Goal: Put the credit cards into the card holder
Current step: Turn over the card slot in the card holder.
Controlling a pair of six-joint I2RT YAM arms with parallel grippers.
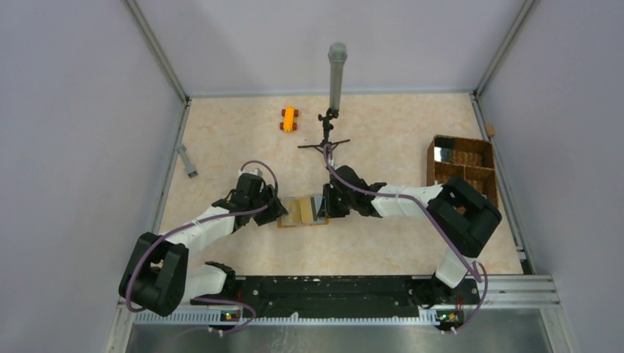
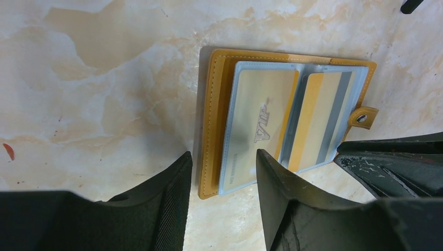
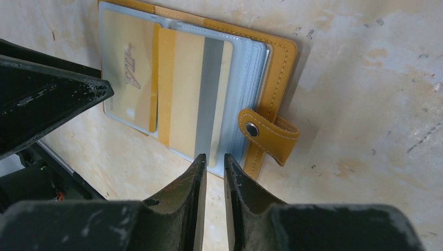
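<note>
1. Over the near edge of the flat mustard-orange folding card holder (image 1: 298,213), which is lying open on the pale marbled tabletop (image 2: 104,78), I am seeing both tools closing in from opposite sides.
2. The left gripper (image 2: 223,156) is standing with its fingers apart, straddling the holder's near left corner. I am not seeing anything clamped between them.
3. The right gripper (image 3: 213,157) is showing its fingers drawn nearly together with a slim gap, at the holder's near edge just beside the orange snap tab (image 3: 264,130). I cannot tell whether they are pinching anything.
4. The gold card lettered VIP (image 2: 261,115) is sitting inside the clear plastic sleeve (image 2: 230,157) on the holder's left half. The gold card with a grey stripe (image 3: 193,89) is lying on the holder's right half, its near edge reaching the right fingertips. I cannot tell how deep it is seated.
5. I am judging the step in hand to be seating the striped card. I am aiming to press the holder's left half flat with the left fingers so it is not sliding.
6. I am planning a slow, square push toward the holder's far edge, keeping the card low so it is not buckling or riding over the sleeve.
</note>
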